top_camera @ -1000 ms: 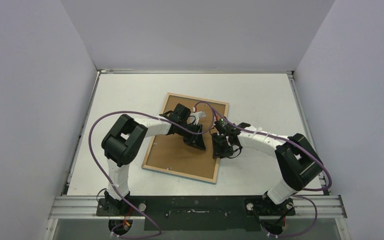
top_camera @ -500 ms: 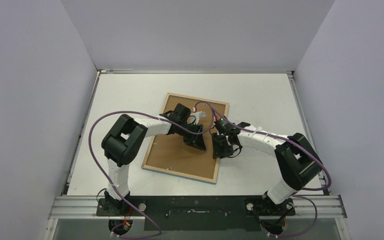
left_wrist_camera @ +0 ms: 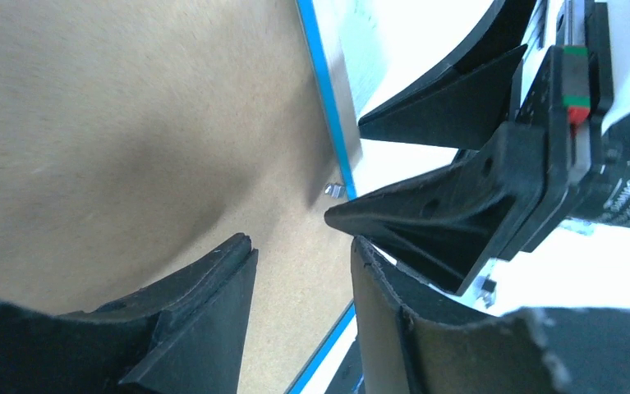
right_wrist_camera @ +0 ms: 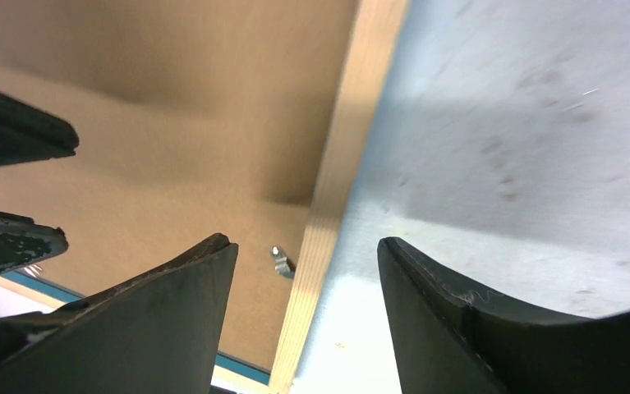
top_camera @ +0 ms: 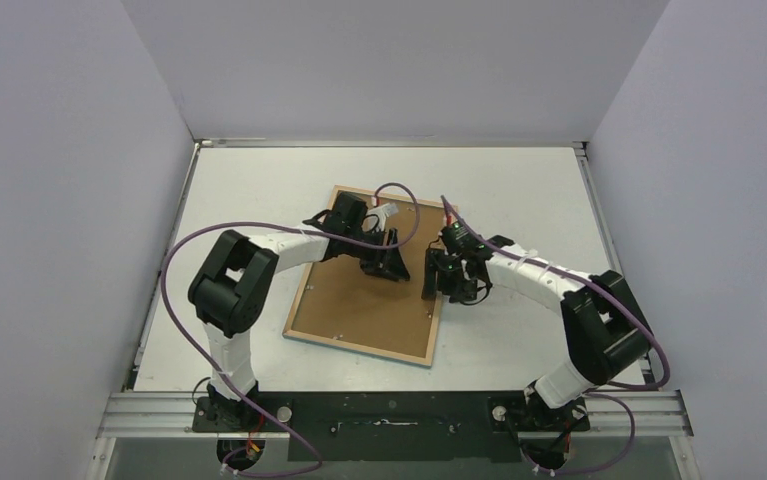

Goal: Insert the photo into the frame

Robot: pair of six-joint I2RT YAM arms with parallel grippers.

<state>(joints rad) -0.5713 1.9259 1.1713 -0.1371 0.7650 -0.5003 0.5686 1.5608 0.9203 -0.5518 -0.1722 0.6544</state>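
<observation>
Two pincers over frame, face-down mid-table. Long axis near-to-far, far end leaning right. Backing board up: flat matt brown fibre. Rim pale wood; thin turquoise strip at front. Small metal tab by right rim. My left pincer narrow, empty; right pincer wide, empty, above right rim.
</observation>
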